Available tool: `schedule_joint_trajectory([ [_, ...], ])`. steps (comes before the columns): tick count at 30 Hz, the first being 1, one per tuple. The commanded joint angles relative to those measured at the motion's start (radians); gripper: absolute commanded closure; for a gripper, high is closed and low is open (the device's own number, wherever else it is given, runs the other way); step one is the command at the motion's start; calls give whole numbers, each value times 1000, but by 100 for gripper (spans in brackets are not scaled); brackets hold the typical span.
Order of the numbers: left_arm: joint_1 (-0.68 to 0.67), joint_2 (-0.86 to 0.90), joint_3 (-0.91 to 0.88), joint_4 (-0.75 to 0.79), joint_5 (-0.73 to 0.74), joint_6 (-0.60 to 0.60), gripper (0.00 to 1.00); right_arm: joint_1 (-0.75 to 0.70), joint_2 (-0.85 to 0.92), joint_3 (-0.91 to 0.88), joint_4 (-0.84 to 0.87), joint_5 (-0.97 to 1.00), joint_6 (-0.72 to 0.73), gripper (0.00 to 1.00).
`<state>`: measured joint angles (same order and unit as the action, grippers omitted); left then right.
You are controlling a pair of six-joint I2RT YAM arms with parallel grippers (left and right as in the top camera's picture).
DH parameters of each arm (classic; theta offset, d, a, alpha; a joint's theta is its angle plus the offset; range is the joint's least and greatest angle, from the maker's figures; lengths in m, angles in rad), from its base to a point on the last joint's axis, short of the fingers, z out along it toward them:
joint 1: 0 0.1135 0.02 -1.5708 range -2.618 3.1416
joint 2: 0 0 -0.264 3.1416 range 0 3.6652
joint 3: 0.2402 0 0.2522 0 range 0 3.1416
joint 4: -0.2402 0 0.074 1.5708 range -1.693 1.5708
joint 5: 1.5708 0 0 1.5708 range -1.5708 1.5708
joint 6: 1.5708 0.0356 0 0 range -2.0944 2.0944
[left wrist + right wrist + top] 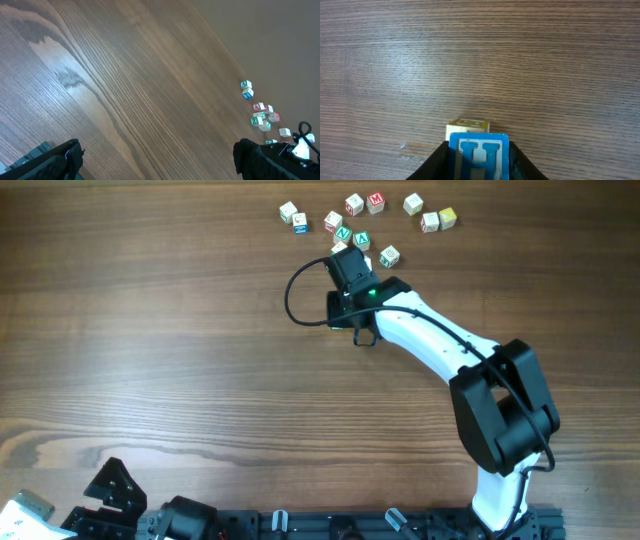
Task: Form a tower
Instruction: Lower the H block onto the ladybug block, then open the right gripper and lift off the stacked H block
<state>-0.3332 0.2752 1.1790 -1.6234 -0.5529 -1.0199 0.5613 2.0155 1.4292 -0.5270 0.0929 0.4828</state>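
Observation:
My right gripper is shut on a wooden cube with a blue letter H, held just over the table. A pale yellow cube lies right behind the held one, touching it or nearly so. From overhead the right gripper sits at the near edge of the loose letter cubes, and its wrist hides the H cube. No tower stands out as a column; whether any cubes are stacked I cannot tell. My left gripper is open over bare wood, at the table's front left.
Several letter cubes lie scattered along the far edge, from a pair at the left to a yellow-sided one at the right. The left wrist view shows the same cluster far off. A black cable loops beside the right wrist.

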Motion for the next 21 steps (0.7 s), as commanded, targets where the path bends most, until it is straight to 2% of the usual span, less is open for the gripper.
schedule_joint_trajectory([
  [1, 6, -5, -3, 2, -13, -13, 0, 31, 21, -5, 10, 56, 14, 77],
  [7, 6, -5, -3, 2, -13, -13, 0, 61, 23, -5, 10, 138, 45, 77],
  [21, 6, -5, -3, 2, -13, -13, 0, 61, 23, -37, 56, 146, 43, 75],
])
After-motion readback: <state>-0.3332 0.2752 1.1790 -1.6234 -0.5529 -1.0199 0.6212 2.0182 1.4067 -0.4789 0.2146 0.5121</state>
